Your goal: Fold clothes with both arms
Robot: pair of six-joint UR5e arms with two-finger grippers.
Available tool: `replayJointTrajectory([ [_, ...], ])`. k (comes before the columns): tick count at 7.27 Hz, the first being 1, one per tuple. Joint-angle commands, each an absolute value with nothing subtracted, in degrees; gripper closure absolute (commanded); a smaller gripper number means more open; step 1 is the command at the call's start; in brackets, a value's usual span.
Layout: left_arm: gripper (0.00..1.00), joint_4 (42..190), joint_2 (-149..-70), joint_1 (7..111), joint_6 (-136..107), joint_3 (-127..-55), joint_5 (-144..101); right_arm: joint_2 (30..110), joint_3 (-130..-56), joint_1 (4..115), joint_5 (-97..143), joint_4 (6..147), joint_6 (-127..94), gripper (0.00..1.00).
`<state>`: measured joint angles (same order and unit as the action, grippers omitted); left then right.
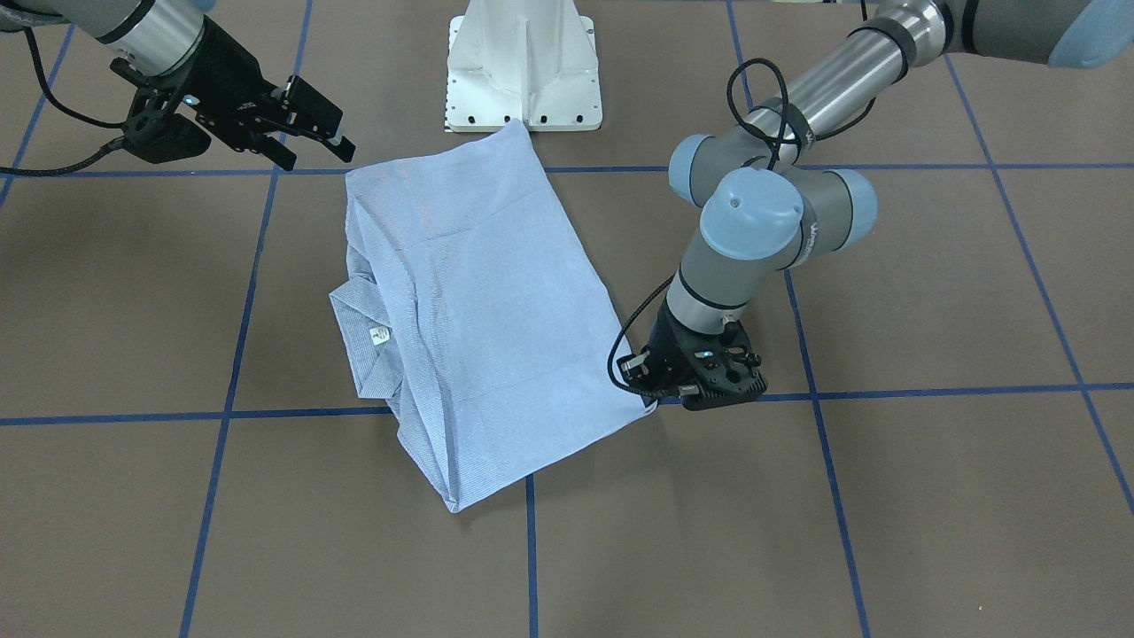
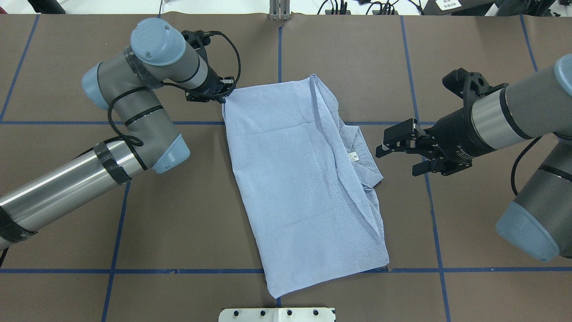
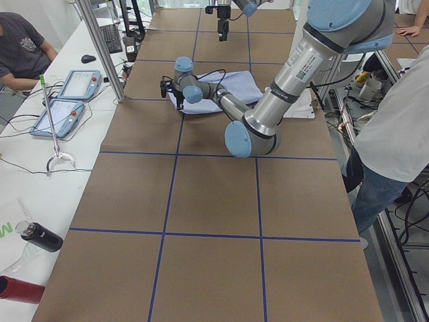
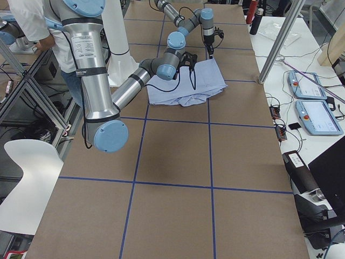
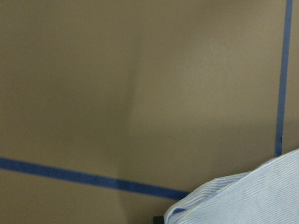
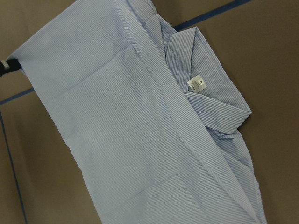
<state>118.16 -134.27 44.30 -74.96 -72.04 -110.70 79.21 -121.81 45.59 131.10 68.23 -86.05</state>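
The light blue striped shirt (image 2: pixel 295 179) lies folded into a long panel on the brown table, its collar and white neck label (image 2: pixel 353 156) showing along the edge nearest my right arm. My left gripper (image 2: pixel 222 96) is raised a little above the table at the shirt's far corner (image 1: pixel 651 403) and appears shut on that corner. The left wrist view shows the same corner (image 5: pixel 252 196) close up at its bottom edge. My right gripper (image 2: pixel 395 161) hovers open and empty a short way off the collar side, and its wrist view looks down on the shirt (image 6: pixel 140 121) and label (image 6: pixel 198 84).
The white pedestal base (image 1: pixel 523 71) stands just behind the shirt's near end. Blue tape lines (image 2: pixel 134 121) grid the table. A person (image 3: pixel 392 134) stands beside the table's robot side. Control tablets (image 3: pixel 67 100) and bottles (image 3: pixel 40 238) sit on a side bench.
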Motion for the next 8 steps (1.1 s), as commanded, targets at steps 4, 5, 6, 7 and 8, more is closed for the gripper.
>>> replayJointTrajectory([
  [4, 1.00, 136.4, -140.5, 45.4, -73.1, -56.9, -101.1, 79.2, -121.7, 45.6, 129.6, 68.2, -86.0, 0.00],
  [5, 1.00, 137.3, -140.5, 45.4, -73.0, -56.5, -100.9, 79.1, -121.6, 45.4, 128.2, 68.2, -86.0, 0.00],
  [6, 0.52, 137.5, -140.5, 45.4, -73.1, -56.6, -101.0, 78.2, -120.9, 45.0, 126.6, 68.3, -86.0, 0.00],
  [7, 0.01, 137.5, -140.4, 45.5, -73.2, -56.9, -101.0, 75.4, -118.2, 44.7, 126.1, 68.4, -85.5, 0.00],
  [8, 0.00, 136.6, -140.1, 45.9, -73.3, -57.9, -101.3, 74.0, -115.6, 44.5, 126.0, 68.8, -79.3, 0.00],
])
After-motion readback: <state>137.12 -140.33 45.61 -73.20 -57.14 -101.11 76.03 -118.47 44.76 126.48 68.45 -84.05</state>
